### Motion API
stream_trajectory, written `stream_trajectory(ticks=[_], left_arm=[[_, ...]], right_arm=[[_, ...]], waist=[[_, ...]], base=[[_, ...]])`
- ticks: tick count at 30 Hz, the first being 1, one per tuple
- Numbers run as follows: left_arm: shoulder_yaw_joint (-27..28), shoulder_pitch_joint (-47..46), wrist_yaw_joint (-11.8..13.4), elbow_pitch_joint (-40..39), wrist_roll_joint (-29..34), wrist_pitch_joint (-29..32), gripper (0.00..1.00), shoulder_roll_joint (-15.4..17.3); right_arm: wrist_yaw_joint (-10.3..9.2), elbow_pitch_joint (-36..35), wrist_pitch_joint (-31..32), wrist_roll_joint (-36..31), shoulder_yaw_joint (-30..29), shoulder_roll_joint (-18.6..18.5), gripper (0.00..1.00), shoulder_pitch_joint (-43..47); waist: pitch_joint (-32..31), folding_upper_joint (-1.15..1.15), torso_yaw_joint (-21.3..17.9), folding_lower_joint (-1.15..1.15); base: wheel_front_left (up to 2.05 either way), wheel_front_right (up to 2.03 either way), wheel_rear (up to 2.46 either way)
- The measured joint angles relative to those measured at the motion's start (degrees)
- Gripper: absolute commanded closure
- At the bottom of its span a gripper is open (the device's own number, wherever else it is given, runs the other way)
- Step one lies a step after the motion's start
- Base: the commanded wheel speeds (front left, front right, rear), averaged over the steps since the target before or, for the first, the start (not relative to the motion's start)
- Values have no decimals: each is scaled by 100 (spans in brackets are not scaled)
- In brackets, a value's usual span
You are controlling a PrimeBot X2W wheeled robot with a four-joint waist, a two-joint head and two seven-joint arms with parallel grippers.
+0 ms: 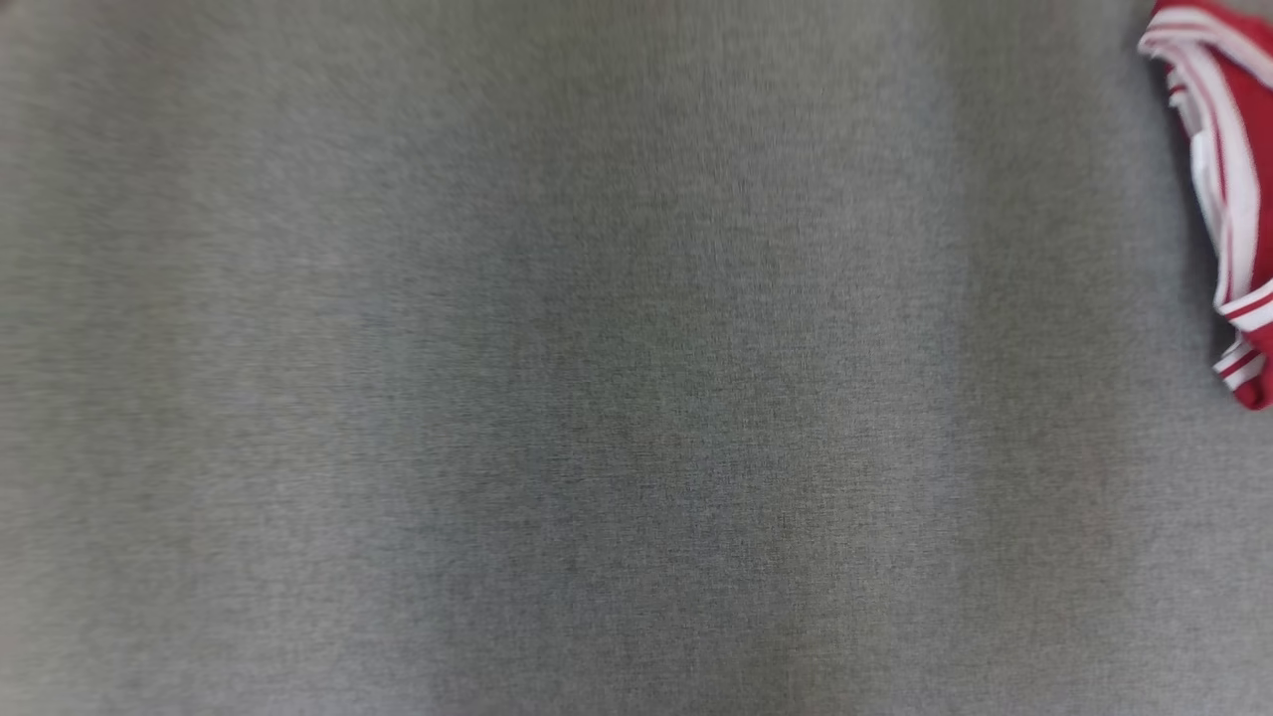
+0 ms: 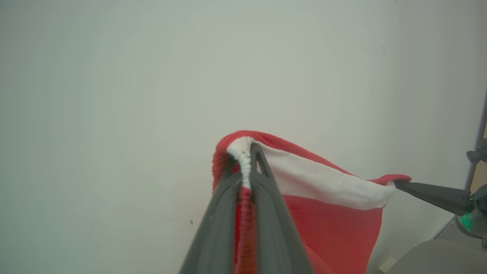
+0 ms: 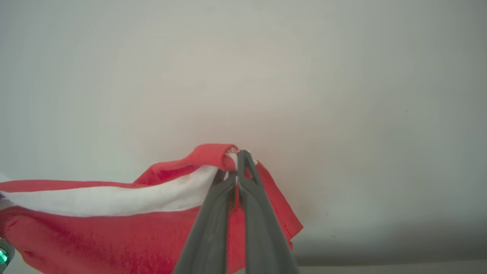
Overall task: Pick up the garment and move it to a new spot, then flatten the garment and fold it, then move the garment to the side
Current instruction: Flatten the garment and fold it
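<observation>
Grey woven cloth covers the surface point(image 1: 597, 398) across the head view, smeared by blur in places, but its weave reads clearly over much of it. At that view's upper right edge lies a bunched red-and-white striped cloth point(image 1: 1228, 199), cut off by the frame; I cannot tell whether it belongs to the held piece.

In the left wrist view, the left end effector point(image 2: 245, 154) is clenched on the garment point(image 2: 335, 228), pinching a gathered ridge of its white band and red body between both fingers. The fabric spreads rightward against a pale wall point(image 2: 114, 95), its lower part running out of the bottom edge. A green light point(image 2: 466, 220) and a dark pole point(image 2: 479, 144) are half cropped at the right.

In the right wrist view, the right end effector point(image 3: 234, 163) is clamped on a folded red corner, with the white band stretching leftward. The cloth between the fingers hides how much is caught.
</observation>
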Motion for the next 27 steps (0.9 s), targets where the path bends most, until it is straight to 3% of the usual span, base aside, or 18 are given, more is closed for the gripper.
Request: stream_trajectory(ticks=[8, 14, 23, 27], left_arm=[[-567, -772, 0, 514, -157, -632, 100, -303], [-1290, -500, 0, 463, -431, -946, 100, -192], [-1580, 1550, 0, -621, -1267, -1367, 100, 415], [-933, 2921, 2, -1202, -1301, -1376, 100, 659]], right_arm=[[0, 353, -343, -171, 56, 74, 100, -590], [0, 193, -446, -223, 435, -64, 100, -172], [0, -1155, -264, 277, 1238, -772, 100, 2000], [0, -1946, -266, 705, 1389, -1057, 100, 3233]], waist=[[548, 0, -180, -1], [675, 0, -313, -2], [284, -1, -285, -3], [-28, -2, -258, -4]], base=[[0, 0, 0], [0, 0, 0], [0, 0, 0], [0, 0, 0]])
